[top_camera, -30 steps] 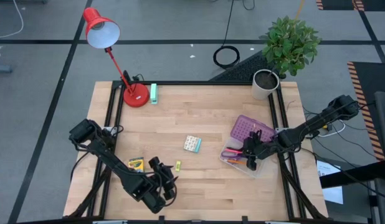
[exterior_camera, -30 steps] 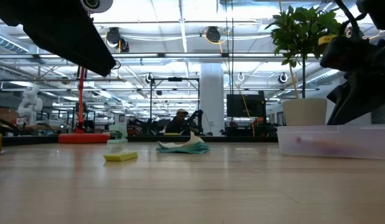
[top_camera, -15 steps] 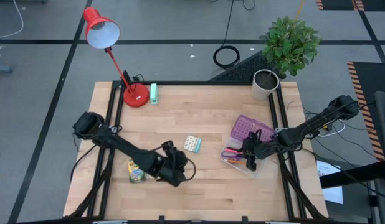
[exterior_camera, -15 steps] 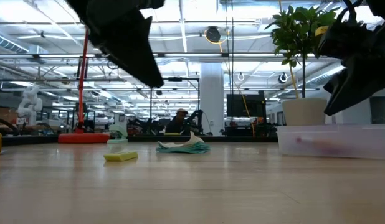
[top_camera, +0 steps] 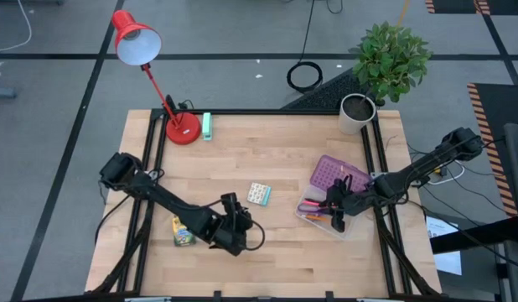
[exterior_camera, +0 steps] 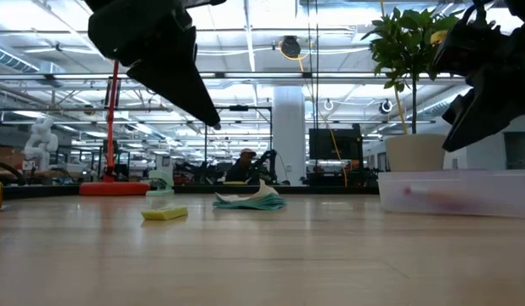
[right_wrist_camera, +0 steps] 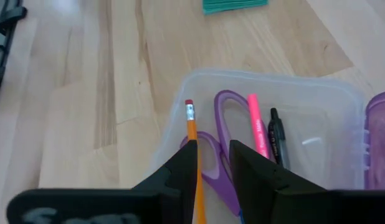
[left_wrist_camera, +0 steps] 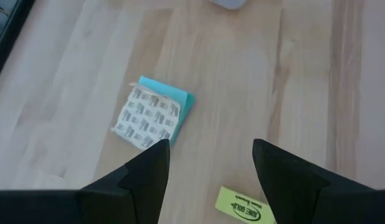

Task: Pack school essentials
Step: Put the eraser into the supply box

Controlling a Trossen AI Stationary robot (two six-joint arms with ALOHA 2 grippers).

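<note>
My left gripper [left_wrist_camera: 211, 163] hangs open above the table, over a tiny yellow piece [left_wrist_camera: 245, 206] that lies flat near one of its fingers. Just beyond the piece lies the pale patterned pack [top_camera: 259, 194]. The yellow-green crayon box [top_camera: 183, 231] lies beside the left arm. My right gripper [right_wrist_camera: 213, 149] hangs narrowly open above the clear container [top_camera: 316, 220]. In the container lie purple scissors [right_wrist_camera: 225, 124], a pink marker [right_wrist_camera: 257, 127], a black pen [right_wrist_camera: 276, 134] and an orange pencil [right_wrist_camera: 191, 127]. The orange pencil runs along one finger's inner side; I cannot tell whether they touch.
A purple lid [top_camera: 336, 174] lies at the container's far side. A red desk lamp [top_camera: 182, 127] and a small mint-green block [top_camera: 207, 126] stand at the far left. A potted plant [top_camera: 357, 113] stands at the far right corner. Bare wood stretches along the near edge.
My left gripper has swung from the table's near edge toward the far edge and a little right, ending over the yellow piece. My right gripper has risen a little above the container.
</note>
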